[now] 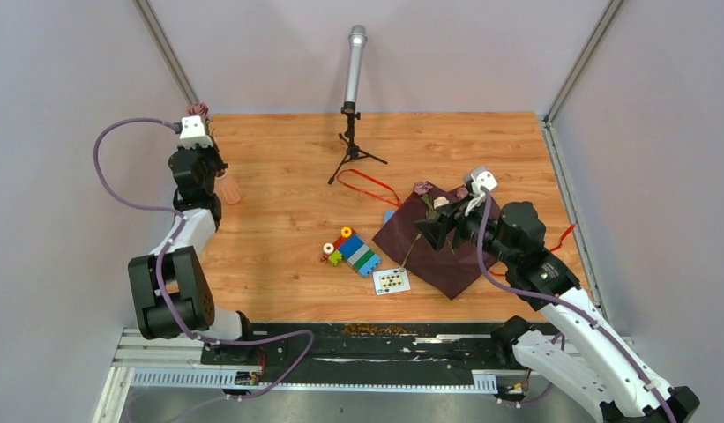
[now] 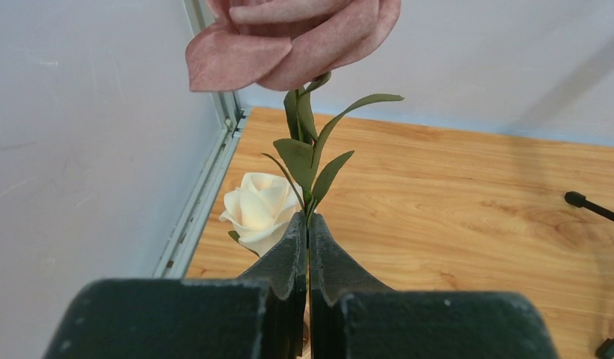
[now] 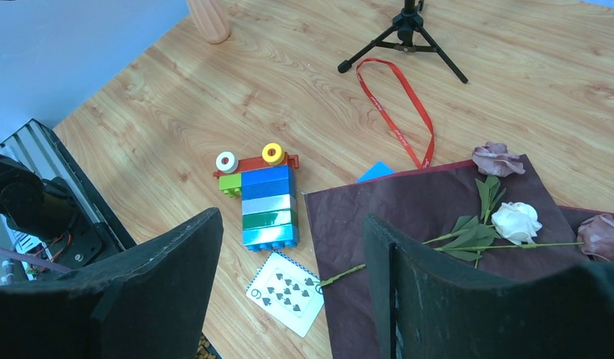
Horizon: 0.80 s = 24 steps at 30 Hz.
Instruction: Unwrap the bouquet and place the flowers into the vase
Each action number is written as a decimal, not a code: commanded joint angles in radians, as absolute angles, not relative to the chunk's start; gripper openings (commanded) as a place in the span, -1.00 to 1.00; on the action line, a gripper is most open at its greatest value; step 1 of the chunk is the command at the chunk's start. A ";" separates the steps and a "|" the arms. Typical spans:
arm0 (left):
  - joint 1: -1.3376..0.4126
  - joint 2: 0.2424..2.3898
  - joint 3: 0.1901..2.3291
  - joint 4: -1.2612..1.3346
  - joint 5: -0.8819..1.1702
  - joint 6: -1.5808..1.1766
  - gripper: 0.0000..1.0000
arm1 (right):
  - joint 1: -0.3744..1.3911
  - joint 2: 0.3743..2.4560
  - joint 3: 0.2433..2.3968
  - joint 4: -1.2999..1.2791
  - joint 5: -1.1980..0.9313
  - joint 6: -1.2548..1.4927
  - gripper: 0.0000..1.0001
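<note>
Wood-grain worktop (image 1: 287, 159): maroon wrap (image 3: 393, 224) is lying open, ribbon (image 3: 408, 105) off. My left end effector (image 2: 308, 247) is pinching a purple rose (image 2: 289, 37) by its stem near the far-left vase (image 1: 227, 188), cream rose (image 2: 259, 209) just beside. My right end effector (image 3: 290, 224) is hovering spread above three roses (image 3: 517, 221) yet to go.

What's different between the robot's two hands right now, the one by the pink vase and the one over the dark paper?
The left gripper is shut on a purple rose by its stem; the right gripper is open and holds nothing. The left gripper is up near the vase at the far left; the right gripper hovers over the maroon wrap, where other roses lie. Both have two dark fingers.
</note>
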<state>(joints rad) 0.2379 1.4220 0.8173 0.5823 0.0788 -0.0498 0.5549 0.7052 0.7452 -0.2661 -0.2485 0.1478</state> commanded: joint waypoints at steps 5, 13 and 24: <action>0.254 1.444 0.785 0.641 0.056 -0.031 -1.00 | 0.551 0.692 0.770 -0.249 -0.275 0.149 0.37; 0.255 1.481 0.781 0.609 0.046 -0.035 -1.00 | 0.552 0.677 0.759 -0.247 -0.270 0.153 0.37; 0.256 1.500 0.767 0.572 0.019 -0.034 -0.78 | 0.551 0.670 0.749 -0.245 -0.269 0.153 0.38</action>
